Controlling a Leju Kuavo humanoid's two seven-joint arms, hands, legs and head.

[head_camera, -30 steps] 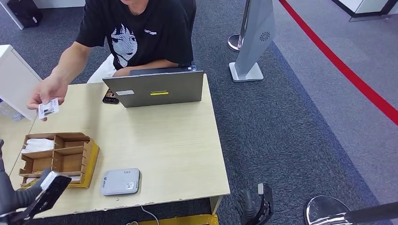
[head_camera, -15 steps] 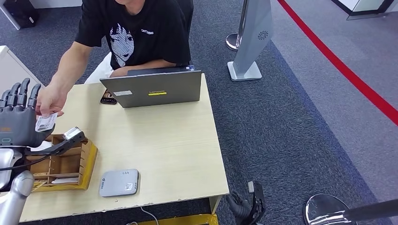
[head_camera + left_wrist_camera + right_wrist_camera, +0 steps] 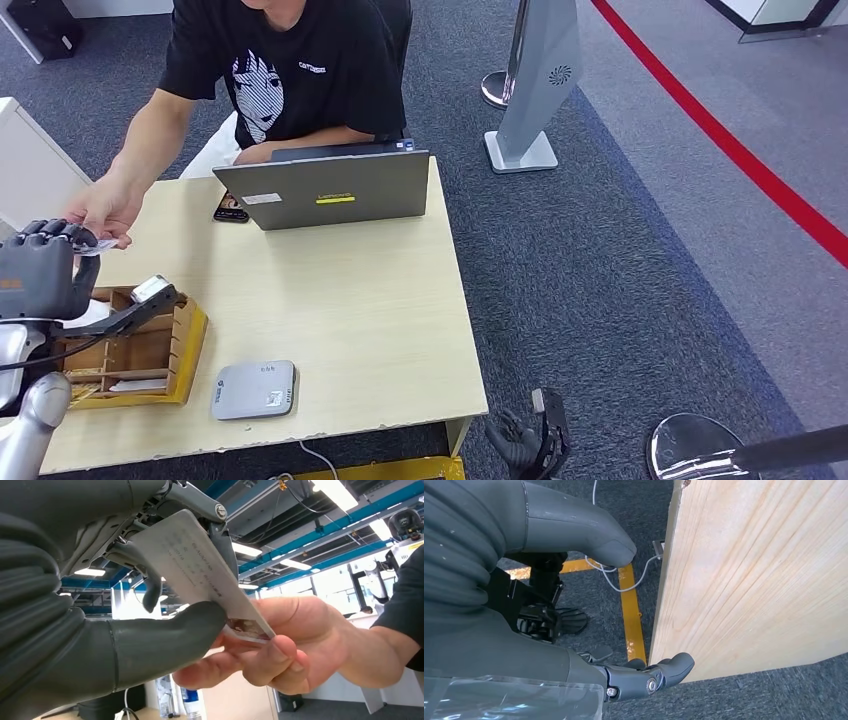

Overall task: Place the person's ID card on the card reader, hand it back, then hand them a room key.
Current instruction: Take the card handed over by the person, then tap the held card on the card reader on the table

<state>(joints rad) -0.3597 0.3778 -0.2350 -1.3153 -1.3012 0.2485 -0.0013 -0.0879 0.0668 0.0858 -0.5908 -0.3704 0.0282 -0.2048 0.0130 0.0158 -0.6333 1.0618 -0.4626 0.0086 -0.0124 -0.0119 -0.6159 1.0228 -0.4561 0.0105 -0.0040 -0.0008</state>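
At the left edge of the head view, the left hand [image 3: 38, 268] pinches the ID card [image 3: 98, 244] between its thumb and fingers [image 3: 150, 587], while the person's hand [image 3: 103, 208] grips the card's other end. The card reader [image 3: 256, 389] lies at the lower left on the counter [image 3: 350, 300], beside a wooden organizer [image 3: 135, 345]. The right hand [image 3: 525, 440] hangs low at the bottom edge by the counter's corner, fingers loosely apart, holding nothing.
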